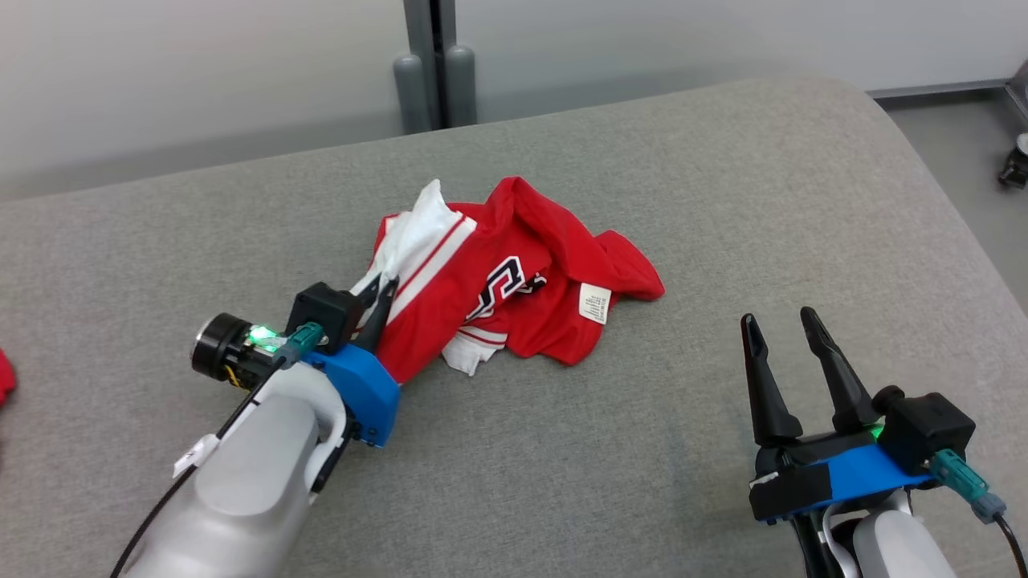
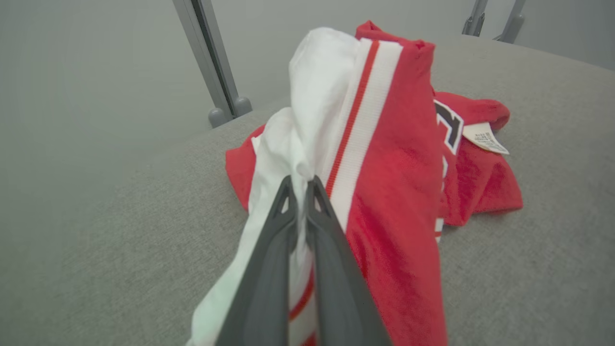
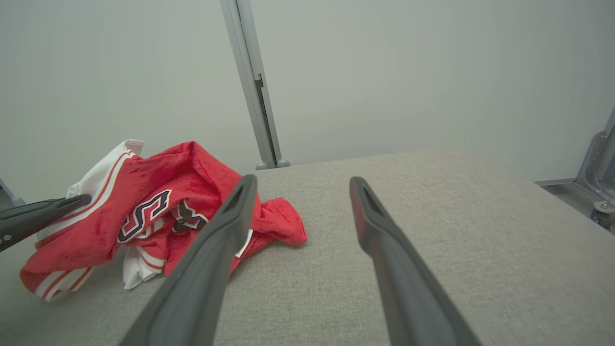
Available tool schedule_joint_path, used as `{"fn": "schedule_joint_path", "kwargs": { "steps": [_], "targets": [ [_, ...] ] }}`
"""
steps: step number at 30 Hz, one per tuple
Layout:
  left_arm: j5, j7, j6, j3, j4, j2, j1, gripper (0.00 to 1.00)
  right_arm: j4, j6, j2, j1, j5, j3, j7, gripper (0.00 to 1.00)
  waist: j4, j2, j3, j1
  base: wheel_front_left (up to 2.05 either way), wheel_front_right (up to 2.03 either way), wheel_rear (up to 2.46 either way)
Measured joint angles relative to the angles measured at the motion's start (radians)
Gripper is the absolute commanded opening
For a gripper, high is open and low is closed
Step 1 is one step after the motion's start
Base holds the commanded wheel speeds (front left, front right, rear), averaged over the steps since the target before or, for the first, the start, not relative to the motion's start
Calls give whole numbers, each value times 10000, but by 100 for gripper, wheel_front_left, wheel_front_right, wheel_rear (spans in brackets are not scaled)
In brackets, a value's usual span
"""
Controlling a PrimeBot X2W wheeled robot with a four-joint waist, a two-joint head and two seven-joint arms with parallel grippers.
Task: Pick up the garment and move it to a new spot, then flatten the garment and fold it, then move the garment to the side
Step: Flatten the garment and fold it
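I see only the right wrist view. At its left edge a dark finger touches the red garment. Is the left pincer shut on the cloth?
Observer: Yes. The left wrist view shows the left pincer shut on the garment, on its white part.
Operator: And where is my right pincer relative to it?
Observer: In the head view the right pincer stands open, apart from the garment, to its right.
Operator: Is something else on the grey surface?
Observer: Something red at the head view's far left edge; I cannot tell what.
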Motion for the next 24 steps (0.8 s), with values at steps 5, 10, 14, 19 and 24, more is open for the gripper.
{"fn": "schedule_joint_path", "kwargs": {
  "steps": [5,10,14,19,24],
  "targets": [
    [205,-232,472,357,-585,681,-81,0,29,0,2,201,0,27,2,100,541,0,-317,-1,0,0,0],
    [531,-259,966,878,-2305,1570,337,0,8,0,4,223,2,84,2,100,1046,-1,-448,-1,0,0,0],
    [709,-259,1237,1147,-3739,1898,1745,0,8,2,6,280,17,92,0,100,1365,0,-416,0,0,0,0],
    [811,-259,1344,1208,-4765,1641,3351,0,59,0,4,279,8,31,0,100,1693,0,-356,0,0,0,0],
    [1218,-261,1141,711,-5056,1016,4342,0,161,0,2,267,0,52,0,100,1875,-1,-390,0,0,0,0]
  ]
}}
